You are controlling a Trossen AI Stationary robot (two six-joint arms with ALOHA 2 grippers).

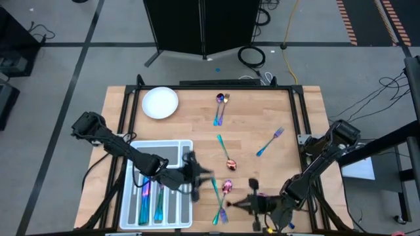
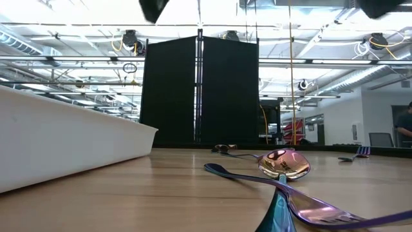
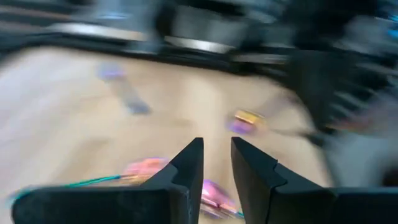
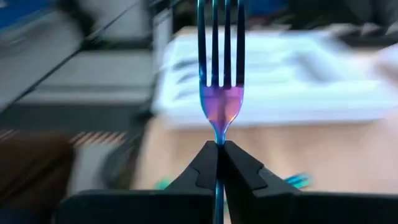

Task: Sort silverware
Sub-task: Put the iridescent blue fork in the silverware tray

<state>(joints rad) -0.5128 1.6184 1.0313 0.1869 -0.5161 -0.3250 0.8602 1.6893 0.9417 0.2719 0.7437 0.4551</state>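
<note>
My right gripper point(image 4: 219, 155) is shut on an iridescent fork point(image 4: 221, 74), above the table's near edge point(image 1: 246, 203), right of the tray. My left gripper point(image 3: 216, 165) hangs open with nothing between its fingers, above the table just right of the translucent white tray point(image 1: 157, 190). Between the two grippers a spoon point(image 1: 226, 188) and a teal-handled piece point(image 1: 215, 196) lie crossed flat on the wood. A spoon point(image 1: 226, 152), a fork point(image 1: 270, 141) and a pair of pieces point(image 1: 221, 105) lie farther back. A few pieces lie in the tray's slots point(image 1: 151, 200). My right gripper pinches the fork's neck point(image 4: 219, 138), just below the tines, between its two fingertips. The tines point up, crosswise to the fingers. The fork is lifted clear of the table; its handle is hidden behind the fingers.
A white round plate point(image 1: 160, 103) sits at the table's far left corner. Black rails point(image 1: 298, 118) frame the wooden top. The tray's wall point(image 2: 64, 138) rises at the left of the low view, with a spoon point(image 2: 283, 164) lying close by.
</note>
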